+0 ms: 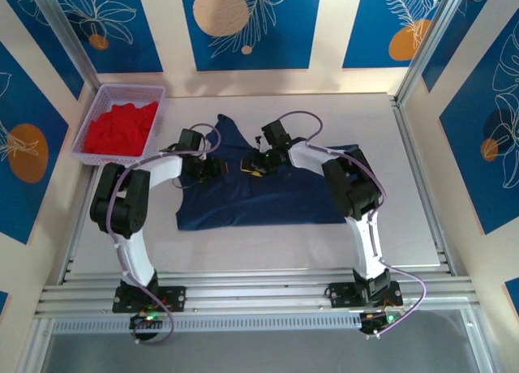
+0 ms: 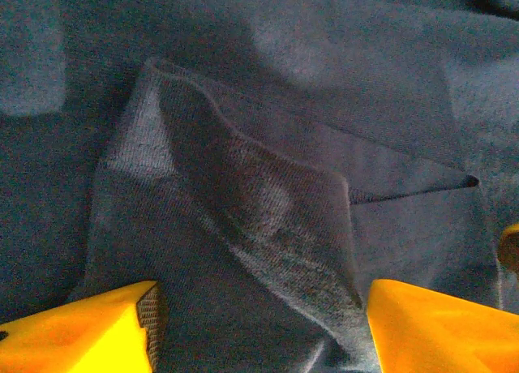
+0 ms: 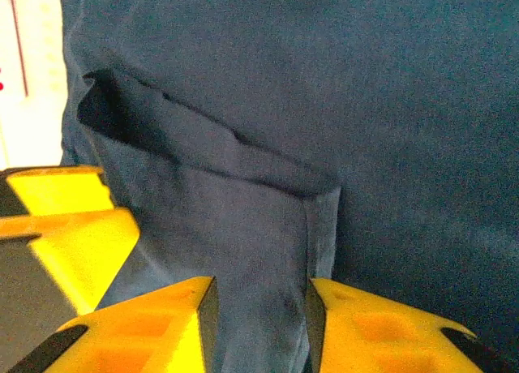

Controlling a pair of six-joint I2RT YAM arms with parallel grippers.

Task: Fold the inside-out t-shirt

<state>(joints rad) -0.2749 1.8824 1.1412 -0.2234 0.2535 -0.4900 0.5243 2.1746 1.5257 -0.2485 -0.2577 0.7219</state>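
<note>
The inside-out t-shirt (image 1: pixel 268 203) lies spread on the counter (image 1: pixel 389 227), to the right of the basket (image 1: pixel 87 146) and a little nearer the arm bases than it. Both hands are down on the shirt.

The left hand (image 1: pixel 200 167), the one closer to the basket, stands part open. Its fingers (image 2: pixel 97 328) straddle a raised ridge of cloth (image 2: pixel 268 227) without gripping it. The right hand (image 1: pixel 256 165), further from the basket, stands part open. A flap (image 3: pixel 243 235) sits in the gap, and nothing is pinched yet.

The main risk, as I judge it, is an uneven grab. One hand could catch a single layer while the other takes two, so a lift would skew the fold. The thin flap could also slip free if the right hand closes on its edge alone. The hands also work near each other and could collide.
</note>
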